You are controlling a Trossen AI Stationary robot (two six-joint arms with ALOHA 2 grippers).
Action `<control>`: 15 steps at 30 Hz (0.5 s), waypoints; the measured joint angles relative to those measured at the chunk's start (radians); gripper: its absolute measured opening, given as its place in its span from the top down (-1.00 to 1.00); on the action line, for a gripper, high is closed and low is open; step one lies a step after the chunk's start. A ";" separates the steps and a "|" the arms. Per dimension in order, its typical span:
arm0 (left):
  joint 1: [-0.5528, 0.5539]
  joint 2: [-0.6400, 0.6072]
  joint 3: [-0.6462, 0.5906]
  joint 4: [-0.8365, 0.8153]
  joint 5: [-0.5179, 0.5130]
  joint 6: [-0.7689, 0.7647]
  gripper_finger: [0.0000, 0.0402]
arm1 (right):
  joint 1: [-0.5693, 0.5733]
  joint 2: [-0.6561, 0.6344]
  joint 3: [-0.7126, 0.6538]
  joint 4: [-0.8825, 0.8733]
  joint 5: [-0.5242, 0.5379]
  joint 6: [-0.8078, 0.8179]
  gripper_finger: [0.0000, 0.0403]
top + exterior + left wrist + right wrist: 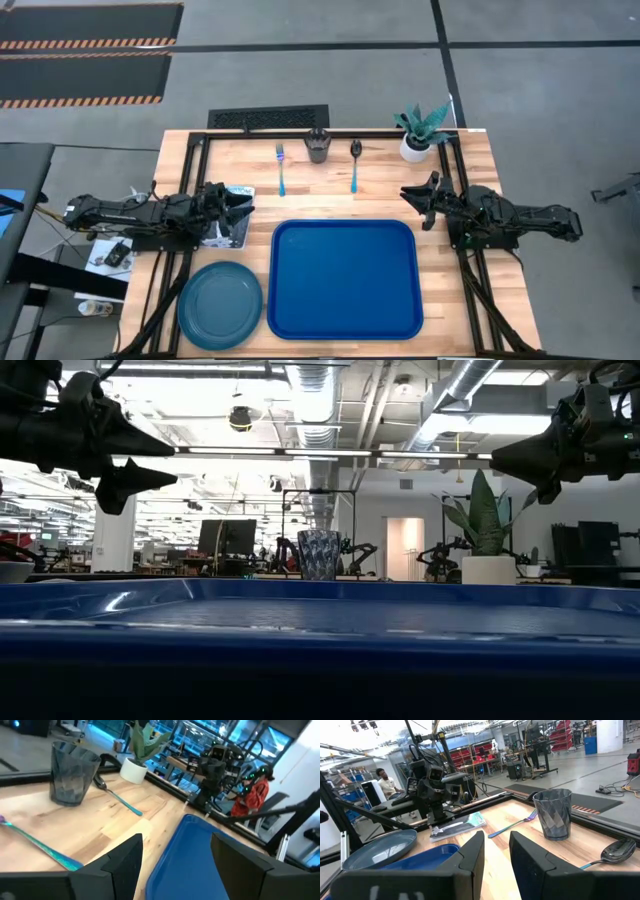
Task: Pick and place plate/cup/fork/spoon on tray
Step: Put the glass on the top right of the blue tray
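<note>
The blue tray [345, 280] lies at the table's near middle. The teal plate [220, 305] lies on the table left of it. The dark cup [318, 145] stands upright at the far middle, with the fork [282, 168] to its left and the spoon [354, 165] to its right, both flat on the table. My left gripper [248, 205] is open and empty above the table, left of the tray's far left corner. My right gripper [412, 200] is open and empty above the table, right of the tray's far right corner.
A white pot with a green plant [418, 135] stands at the far right corner. A flat white-and-teal book [230, 225] lies under my left gripper, far of the plate. Bare wood shows between the cutlery and the tray.
</note>
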 joint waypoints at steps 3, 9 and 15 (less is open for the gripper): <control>0.000 0.000 0.000 0.000 0.003 -0.121 -0.11 | 0.000 0.000 0.000 0.000 0.000 0.000 0.42; 0.000 0.000 0.000 0.004 -0.051 -0.366 -0.11 | 0.000 0.000 0.000 0.000 0.000 0.000 0.42; 0.000 0.000 0.000 0.008 -0.119 -0.384 -0.11 | 0.000 0.000 0.000 0.000 0.000 0.000 0.42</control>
